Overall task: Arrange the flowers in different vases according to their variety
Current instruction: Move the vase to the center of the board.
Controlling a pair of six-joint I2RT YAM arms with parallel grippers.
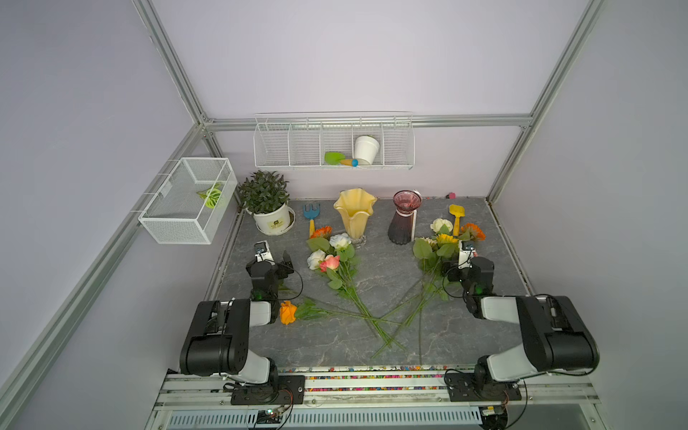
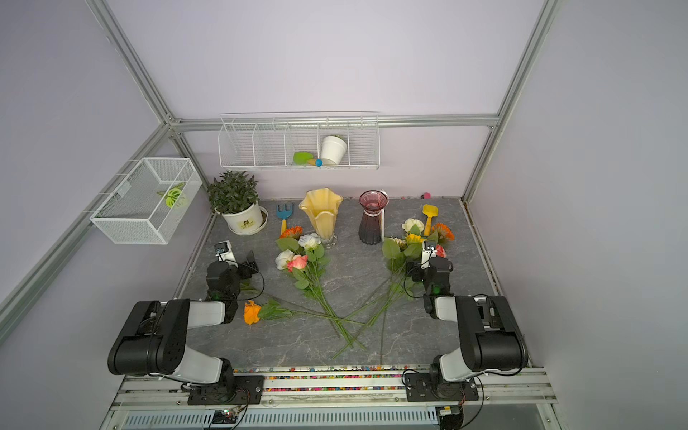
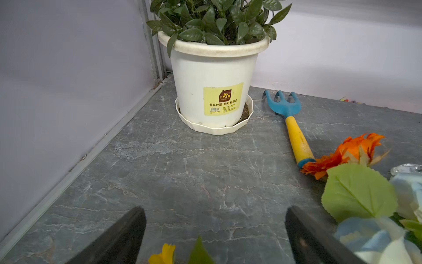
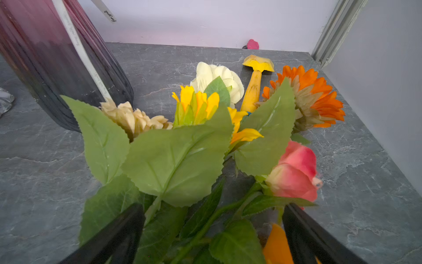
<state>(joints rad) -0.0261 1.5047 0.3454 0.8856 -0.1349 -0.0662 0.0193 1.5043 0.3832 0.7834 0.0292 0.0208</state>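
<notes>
Right wrist view: right gripper (image 4: pixel 213 208) has its jaws spread wide with nothing clamped; stems and leaves of the right-hand bunch (image 4: pixel 178 160) pass between them.
Bunch contents: cream sunflower (image 4: pixel 134 118), yellow sunflower (image 4: pixel 196 105), orange sunflower (image 4: pixel 315 98), cream rose (image 4: pixel 217 80) and pink rose (image 4: pixel 294 173). Varieties are mixed, and all lie on the table.
Long axis: heads lie ahead of the jaws toward the back wall. The stems run back toward the robot base and cross the other bunch's stems mid-table in both top views.
Contact: jaws are over the stems; touching or just above, cannot tell.
Nearer arm: right. The purple vase (image 1: pixel 404 219) stands upright just beside this bunch, on its centre side.
Other arm: left gripper (image 3: pixel 214 210) has its jaws apart and holds nothing, over a yellow flower and a green leaf on the slab. The second bunch (image 1: pixel 335 257) lies to its right; an orange rose (image 1: pixel 287 312) lies apart by the left forearm.
Yellow vase (image 1: pixel 353 212): upright, just behind the second bunch's heads. No stems in either vase.
Judgement: nothing is sorted yet. The jaws straddle several stems, so one must be singled out.
Surface: grey marbled table (image 1: pixel 383 260), flat.
Room: the side wall stands close on the right, leaving little margin; a yellow trowel lies farther ahead.
</notes>
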